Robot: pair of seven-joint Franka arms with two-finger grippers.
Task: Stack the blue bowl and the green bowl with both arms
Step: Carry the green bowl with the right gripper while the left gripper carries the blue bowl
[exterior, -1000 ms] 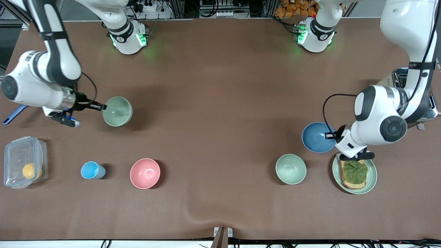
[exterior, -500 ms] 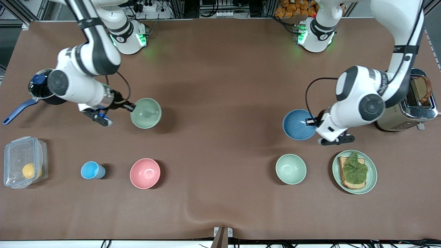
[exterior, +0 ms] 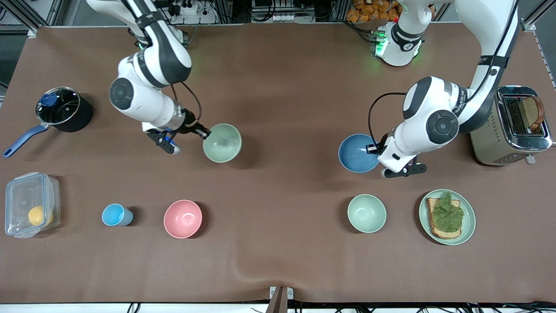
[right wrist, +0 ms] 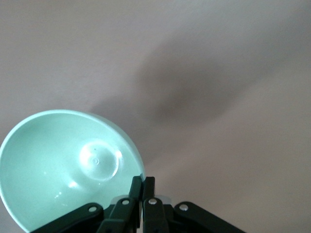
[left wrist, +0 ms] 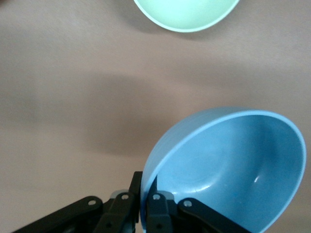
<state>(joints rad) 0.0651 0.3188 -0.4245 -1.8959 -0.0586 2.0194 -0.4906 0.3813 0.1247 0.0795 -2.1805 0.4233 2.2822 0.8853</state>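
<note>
Two end effectors clamped on bowl rims, both up over the bare middle of the counter (exterior: 282,87). Left end effector (exterior: 374,148): fingers pinched tight on the rim of the blue bowl (exterior: 359,152), one inside the wall, one outside, as seen in the left wrist view (left wrist: 148,200); bowl (left wrist: 228,170) carried tilted, mouth up. Right end effector (exterior: 204,131): likewise closed on the rim of the green bowl (exterior: 222,142), the pinch plain in the right wrist view (right wrist: 142,198), bowl (right wrist: 68,165) hanging to one side of the fingers. Held bowls well apart, open brown counter between them.

Around: second green bowl (exterior: 366,213) resting on the counter, nearer the front camera than the blue bowl, also partly seen in the left wrist view (left wrist: 187,14). Beside it, toward the left arm's end, pale-green plate (exterior: 464,234) with toast and lettuce (exterior: 446,215). Toaster (exterior: 508,130) with a slice in its slot at the left arm's end. Toward the right arm's end: pink bowl (exterior: 183,218), small light-blue cup (exterior: 115,214), clear lidded box (exterior: 30,204) holding something yellow, black saucepan (exterior: 65,108) with a blue handle.
</note>
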